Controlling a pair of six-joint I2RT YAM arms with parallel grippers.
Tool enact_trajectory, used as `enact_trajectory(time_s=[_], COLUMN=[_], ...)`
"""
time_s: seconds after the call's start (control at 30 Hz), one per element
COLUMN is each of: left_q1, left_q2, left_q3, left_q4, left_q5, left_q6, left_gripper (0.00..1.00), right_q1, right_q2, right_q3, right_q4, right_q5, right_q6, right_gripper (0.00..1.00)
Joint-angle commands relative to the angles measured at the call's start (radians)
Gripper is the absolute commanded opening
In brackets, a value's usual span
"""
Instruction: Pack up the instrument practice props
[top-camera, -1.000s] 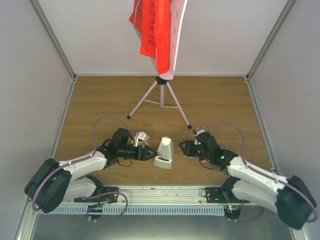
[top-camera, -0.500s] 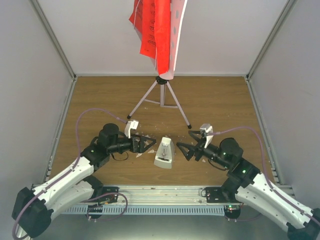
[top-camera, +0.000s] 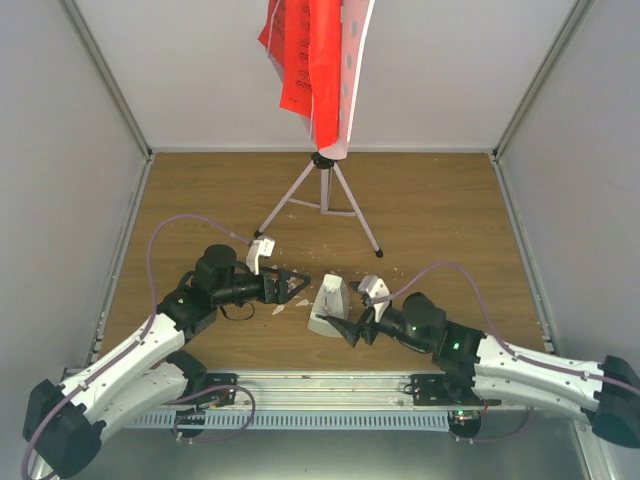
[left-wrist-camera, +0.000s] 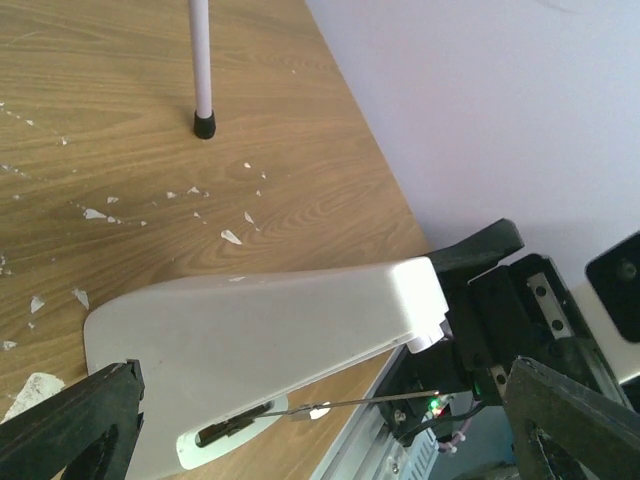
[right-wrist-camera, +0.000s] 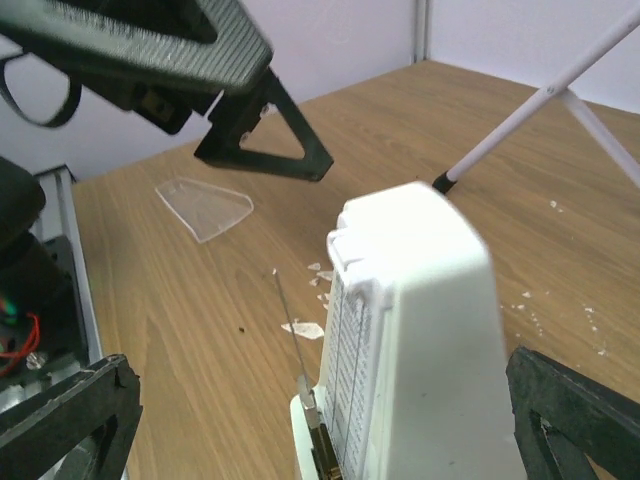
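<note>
Wooden worktop, strewn with crumbs, carries the white metronome upright near its front middle. Left jaws gape wide just beside it; right jaws gape wide by its base, though whether they touch it is unclear. Behind it stand the tripod legs; the perforated plate and red sheets are cut off above.

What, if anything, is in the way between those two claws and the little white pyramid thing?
Nothing visible blocks either one. The left gripper and the right gripper, both open, face the metronome from opposite sides, with only flat white crumbs lying nearby. The tripod legs stand farther back.
</note>
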Motion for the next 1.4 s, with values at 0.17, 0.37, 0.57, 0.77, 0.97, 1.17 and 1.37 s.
enact_trajectory(time_s=[0.17, 0.37, 0.57, 0.77, 0.97, 1.17, 1.37], left_q1=[0.004, 0.004, 0.004, 0.004, 0.004, 0.004, 0.004], left_q2=[0.023, 0.025, 0.022, 0.02, 0.019, 0.021, 0.032], left_q3=[0.001, 0.002, -0.005, -0.006, -0.008, -0.007, 0.0], left_q4=[0.026, 0.021, 0.031, 0.033, 0.032, 0.034, 0.037], left_q5=[-0.002, -0.001, 0.0, 0.007, 0.013, 0.021, 0.026], left_q6=[-0.005, -0.002, -0.003, -0.001, -0.002, 0.0, 0.025], left_gripper=[0.99, 0.99, 0.99, 0.99, 0.99, 0.99, 0.99], right_q1=[0.126, 0.132, 0.132, 0.131, 0.129, 0.123, 0.111], right_q2=[0.159, 0.219, 0.232, 0.228, 0.252, 0.254, 0.251], right_q3=[-0.013, -0.016, -0.016, -0.019, 0.011, 0.014, 0.016], right_q4=[0.163, 0.2, 0.199, 0.188, 0.132, 0.106, 0.099], right_q5=[0.304, 0.372, 0.369, 0.37, 0.392, 0.394, 0.388], right_q6=[-0.092, -0.065, -0.049, -0.029, 0.002, 0.032, 0.039], right_gripper=[1.0, 1.0, 1.0, 1.0, 1.0, 0.98, 0.89])
